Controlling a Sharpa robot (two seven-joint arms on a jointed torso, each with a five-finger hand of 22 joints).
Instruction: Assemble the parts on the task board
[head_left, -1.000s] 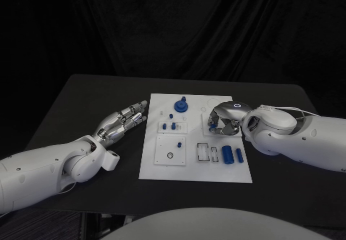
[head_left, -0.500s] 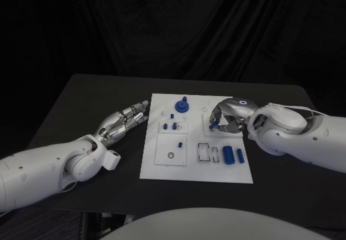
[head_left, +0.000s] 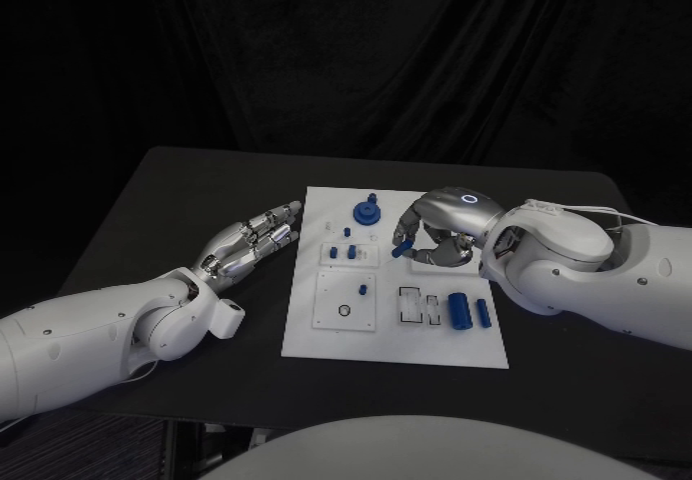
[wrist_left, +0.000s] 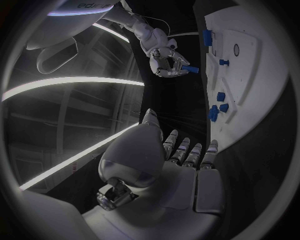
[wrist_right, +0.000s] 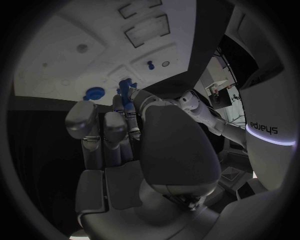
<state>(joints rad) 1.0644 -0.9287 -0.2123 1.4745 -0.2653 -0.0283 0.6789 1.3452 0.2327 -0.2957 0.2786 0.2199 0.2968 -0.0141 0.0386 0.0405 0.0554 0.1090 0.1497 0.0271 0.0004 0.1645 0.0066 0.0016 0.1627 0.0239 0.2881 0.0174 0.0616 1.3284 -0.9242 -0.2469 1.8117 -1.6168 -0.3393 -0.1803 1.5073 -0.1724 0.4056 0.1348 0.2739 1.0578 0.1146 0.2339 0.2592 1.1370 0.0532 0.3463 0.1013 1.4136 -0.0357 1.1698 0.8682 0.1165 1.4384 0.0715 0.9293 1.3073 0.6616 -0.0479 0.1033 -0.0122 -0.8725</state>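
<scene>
Two blue cylinders (head_left: 464, 309) lie on the white board (head_left: 397, 345); right robot hand (head_left: 433, 236) above it pinches a blue peg (head_left: 405, 243); left robot hand (head_left: 254, 241) open above desk (head_left: 173, 200)

The right hand (head_left: 433, 238) hangs over the task board's (head_left: 397, 340) far right part. The left hand (head_left: 253, 243) hovers beside its left edge. The near half lies open, with low blue cylinders (head_left: 467, 310) at the right.

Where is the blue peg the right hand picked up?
Head view: the blue peg is pinched in the right hand, over the task board, beside the blue round part.
</scene>
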